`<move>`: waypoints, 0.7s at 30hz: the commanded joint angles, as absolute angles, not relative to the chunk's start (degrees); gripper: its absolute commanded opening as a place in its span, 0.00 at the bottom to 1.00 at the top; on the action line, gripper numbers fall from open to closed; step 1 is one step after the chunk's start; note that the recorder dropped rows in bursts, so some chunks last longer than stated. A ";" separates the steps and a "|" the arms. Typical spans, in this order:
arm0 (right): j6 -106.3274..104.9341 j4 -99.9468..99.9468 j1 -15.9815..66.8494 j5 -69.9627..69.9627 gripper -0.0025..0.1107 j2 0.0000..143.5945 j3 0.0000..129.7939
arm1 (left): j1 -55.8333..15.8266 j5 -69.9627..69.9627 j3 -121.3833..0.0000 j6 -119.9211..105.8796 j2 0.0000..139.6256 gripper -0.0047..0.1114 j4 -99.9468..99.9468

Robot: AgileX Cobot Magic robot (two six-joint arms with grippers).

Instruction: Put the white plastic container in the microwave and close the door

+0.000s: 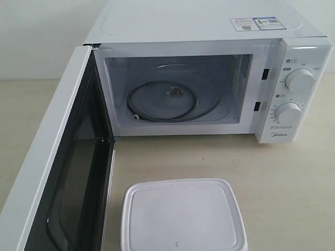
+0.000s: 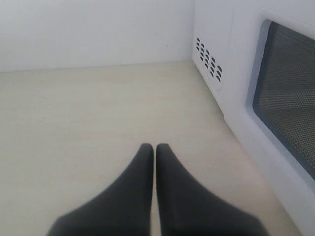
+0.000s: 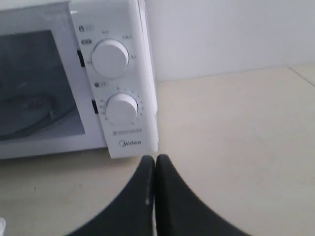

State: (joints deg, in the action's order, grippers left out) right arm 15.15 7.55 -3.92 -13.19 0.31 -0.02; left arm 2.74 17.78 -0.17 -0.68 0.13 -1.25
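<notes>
The white plastic container (image 1: pixel 183 215) sits lidded on the tabletop in front of the microwave (image 1: pixel 199 31). The microwave's door (image 1: pixel 57 172) stands swung wide open to the left, showing the bare glass turntable (image 1: pixel 167 102) inside. Neither gripper appears in the exterior view. In the left wrist view my left gripper (image 2: pixel 155 147) is shut and empty above the table, beside the door's outer face (image 2: pixel 290 98). My right gripper (image 3: pixel 155 158) is shut and empty, hovering well back from the microwave's knob panel (image 3: pixel 115 88).
A pale wall runs behind the table (image 1: pixel 282 172). Two round knobs (image 1: pixel 298 81) sit on the microwave's right front. Side vents (image 2: pixel 209 59) show on the microwave's left wall. Bare tabletop lies right of the microwave (image 3: pixel 236 137).
</notes>
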 commanded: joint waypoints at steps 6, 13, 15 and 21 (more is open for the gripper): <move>15.14 6.69 -4.07 8.76 0.02 0.00 0.00 | 2.92 17.79 0.00 -0.91 0.00 0.07 -1.33; 16.74 5.18 -4.07 31.18 0.02 0.00 0.00 | 2.92 17.79 0.00 -0.91 0.00 0.07 -1.33; 22.55 5.18 -4.07 39.52 0.02 0.00 0.00 | 2.92 17.79 0.00 -0.91 0.00 0.07 -1.33; 30.66 5.30 -4.07 56.90 0.02 0.00 4.08 | 2.92 17.79 0.00 -0.91 0.00 0.07 -1.33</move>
